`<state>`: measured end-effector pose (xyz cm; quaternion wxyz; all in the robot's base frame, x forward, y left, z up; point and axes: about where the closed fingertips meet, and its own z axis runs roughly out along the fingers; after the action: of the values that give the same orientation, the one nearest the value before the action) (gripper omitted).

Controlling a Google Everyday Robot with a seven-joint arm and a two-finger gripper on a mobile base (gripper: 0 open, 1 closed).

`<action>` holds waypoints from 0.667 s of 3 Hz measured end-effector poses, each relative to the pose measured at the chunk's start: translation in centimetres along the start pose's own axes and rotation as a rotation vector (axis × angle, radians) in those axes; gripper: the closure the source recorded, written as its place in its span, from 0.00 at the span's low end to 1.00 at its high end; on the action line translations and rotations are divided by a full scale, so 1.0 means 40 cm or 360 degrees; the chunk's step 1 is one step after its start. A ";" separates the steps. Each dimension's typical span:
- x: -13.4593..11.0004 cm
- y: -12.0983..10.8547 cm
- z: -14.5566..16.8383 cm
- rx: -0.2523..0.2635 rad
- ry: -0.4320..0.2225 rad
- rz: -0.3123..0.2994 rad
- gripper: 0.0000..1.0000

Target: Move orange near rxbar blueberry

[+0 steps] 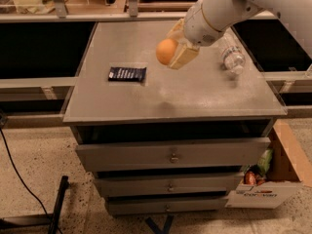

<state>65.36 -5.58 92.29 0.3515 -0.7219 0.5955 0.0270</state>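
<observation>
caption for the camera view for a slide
Gripper holds the orange above the cabinet top, not yet beside the rxbar blueberry.

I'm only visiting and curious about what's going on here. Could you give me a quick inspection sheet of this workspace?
Surface: grey cabinet top, above drawers.
Job's things: orange in the air, held; bar flat on the top, toward the picture's left.
Clutter: bottle lying on its side.
Gripper: gripper shut on orange, above the top.
Cables: black cable on the floor.
Surroundings: cardboard box beside the cabinet.
</observation>
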 end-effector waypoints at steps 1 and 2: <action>-0.006 -0.021 0.045 0.0009 -0.0041 -0.0021 1.00; -0.012 -0.028 0.074 -0.0003 -0.0070 -0.0030 1.00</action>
<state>67.34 -3.52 90.81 0.3639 -0.7272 0.5807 0.0401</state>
